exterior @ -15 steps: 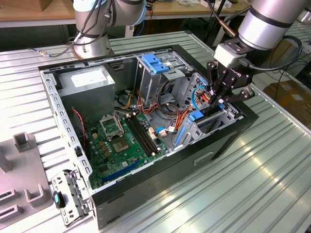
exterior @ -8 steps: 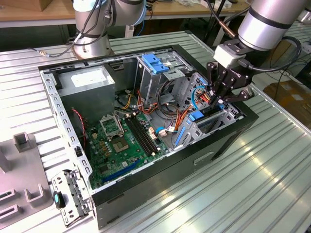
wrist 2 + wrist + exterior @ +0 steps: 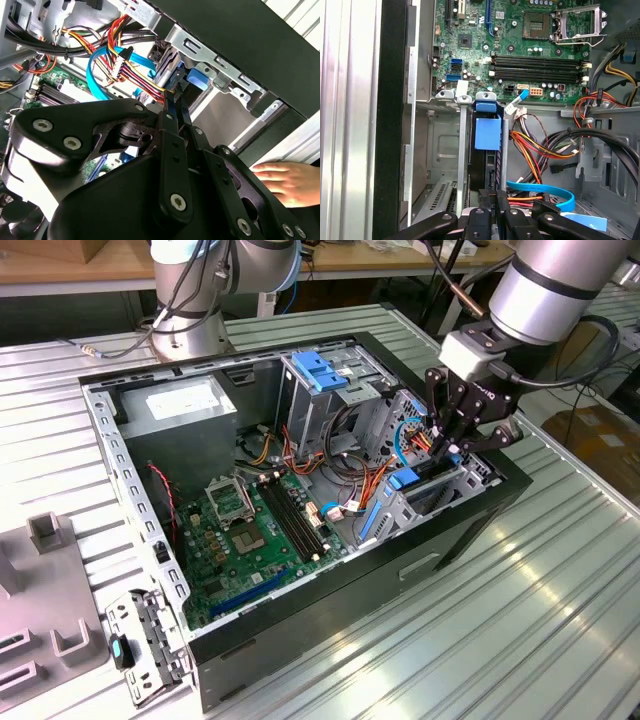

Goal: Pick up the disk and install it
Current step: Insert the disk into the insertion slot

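The disk (image 3: 487,150) stands on edge in the metal drive bay (image 3: 462,165) at the front corner of the open computer case (image 3: 470,530), its blue plastic carrier frame facing up between the bay's upright metal rails. In the exterior view the blue frame shows at the bay's mouth, just under the gripper (image 3: 452,452). The gripper hangs over that bay with its jaws pressed close together, and in the first wrist view the dark fingertips (image 3: 490,200) sit at the disk's edge, pinching it or resting on it; which one cannot be told.

Around the bay, a blue flat cable (image 3: 545,192) and a bundle of red, orange and yellow wires (image 3: 135,70) loop through the case. Further in lies the green motherboard (image 3: 240,540) with its black memory slots (image 3: 535,67) and the bare processor socket (image 3: 577,22). A tall metal cage with a blue top (image 3: 320,385) stands behind it, beside a grey box with a white sticker (image 3: 180,410). The case rests on the ribbed metal table (image 3: 520,620). A person's hand (image 3: 287,182) lies on the case's outer edge in the second wrist view.
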`<control>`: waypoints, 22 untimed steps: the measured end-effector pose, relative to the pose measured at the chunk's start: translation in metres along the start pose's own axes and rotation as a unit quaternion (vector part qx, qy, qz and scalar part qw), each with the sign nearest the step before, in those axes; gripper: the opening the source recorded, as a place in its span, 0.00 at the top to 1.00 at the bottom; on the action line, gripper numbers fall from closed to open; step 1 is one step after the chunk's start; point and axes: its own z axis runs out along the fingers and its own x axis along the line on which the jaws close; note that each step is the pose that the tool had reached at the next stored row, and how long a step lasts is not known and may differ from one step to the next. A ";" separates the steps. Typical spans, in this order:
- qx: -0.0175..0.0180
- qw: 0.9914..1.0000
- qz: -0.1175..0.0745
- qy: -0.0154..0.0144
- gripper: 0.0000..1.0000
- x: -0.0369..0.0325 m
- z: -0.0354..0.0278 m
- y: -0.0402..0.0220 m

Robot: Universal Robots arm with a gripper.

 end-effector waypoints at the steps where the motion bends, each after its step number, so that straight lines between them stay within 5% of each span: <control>1: 0.000 1.000 0.002 0.000 0.83 0.0000 -0.0001 0.0000; 22: 0.000 1.000 0.019 0.000 0.83 -0.0005 0.0032 -0.0007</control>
